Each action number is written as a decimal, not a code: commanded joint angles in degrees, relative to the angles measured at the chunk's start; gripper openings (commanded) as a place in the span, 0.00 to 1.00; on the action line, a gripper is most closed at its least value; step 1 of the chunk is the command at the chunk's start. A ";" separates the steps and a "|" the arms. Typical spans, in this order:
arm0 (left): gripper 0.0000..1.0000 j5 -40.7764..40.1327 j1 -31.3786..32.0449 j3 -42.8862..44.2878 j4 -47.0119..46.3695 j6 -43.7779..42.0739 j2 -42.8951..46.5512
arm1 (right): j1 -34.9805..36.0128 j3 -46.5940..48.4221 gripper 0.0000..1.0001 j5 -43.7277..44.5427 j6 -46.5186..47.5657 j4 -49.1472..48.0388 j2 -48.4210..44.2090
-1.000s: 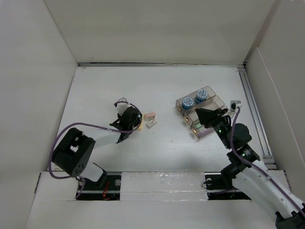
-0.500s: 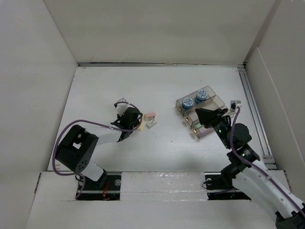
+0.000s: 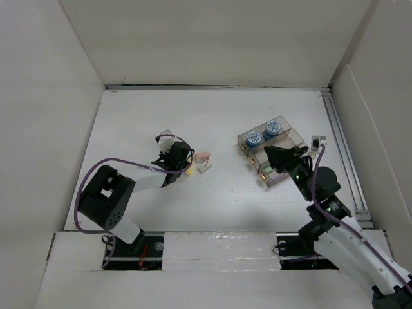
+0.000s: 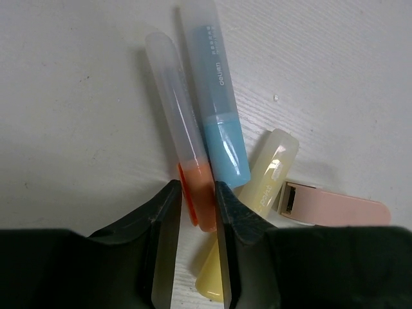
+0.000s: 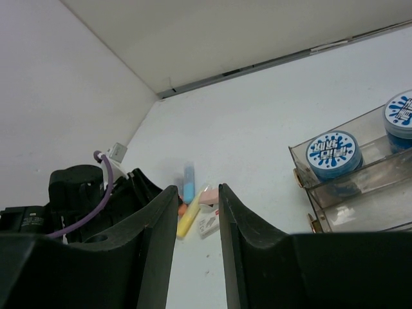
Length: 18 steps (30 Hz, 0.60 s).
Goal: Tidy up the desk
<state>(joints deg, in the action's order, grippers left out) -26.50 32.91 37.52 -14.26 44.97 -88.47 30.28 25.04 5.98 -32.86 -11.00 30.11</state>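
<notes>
On the white desk [image 3: 225, 116] an orange highlighter [image 4: 187, 141] with a clear barrel lies beside a blue highlighter [image 4: 215, 109] and a yellow one [image 4: 267, 174]. My left gripper [image 4: 196, 187] is low over the desk [image 4: 77, 96], and its two fingers press the orange highlighter's cap end from both sides. In the top view the left gripper [image 3: 185, 165] covers most of the pens. My right gripper [image 3: 270, 153] hovers over the clear compartmented tray [image 3: 277, 177], jaws partly apart with nothing between them [image 5: 197, 193].
A pink flat item [image 4: 335, 209] touches the yellow highlighter, and a small white piece [image 3: 205, 166] lies beside it. The tray holds two blue round tubs [image 3: 254, 137] [image 3: 271, 128]. White walls enclose the desk on three sides, with a metal rail [image 3: 341, 148] at right.
My left gripper has crept a little right and forward toward the pens. The right arm has not moved.
</notes>
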 commanded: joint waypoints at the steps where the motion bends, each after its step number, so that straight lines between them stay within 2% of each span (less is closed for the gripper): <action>1: 0.23 -1.27 -0.21 1.24 1.34 -0.06 0.49 | -0.31 2.74 0.37 0.35 -0.27 -3.06 -0.75; 7: 0.33 -0.39 -0.21 2.12 3.27 -0.58 0.14 | -0.31 3.00 0.37 0.35 -0.45 -2.88 -1.01; 9: 0.33 -0.31 -0.21 3.34 4.58 -0.76 -0.74 | -0.31 3.00 0.37 0.18 -0.36 -2.80 -1.10; 12: 0.29 0.13 -0.21 4.23 5.03 -1.38 -1.53 | -0.31 2.91 0.37 0.52 -0.36 -2.70 -1.45; 16: 0.16 0.66 -0.21 4.41 4.95 -1.82 -1.80 | -0.31 3.00 0.37 0.44 -0.36 -2.53 -1.54; 18: 0.14 0.75 -0.21 4.84 5.47 -2.43 -2.15 | -0.31 2.91 0.37 0.44 -0.45 -2.53 -1.46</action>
<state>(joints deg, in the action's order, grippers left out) -25.85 32.91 40.32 -10.37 43.75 -90.24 30.28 25.28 6.00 -32.86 -10.98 29.12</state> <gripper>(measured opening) 0.173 0.372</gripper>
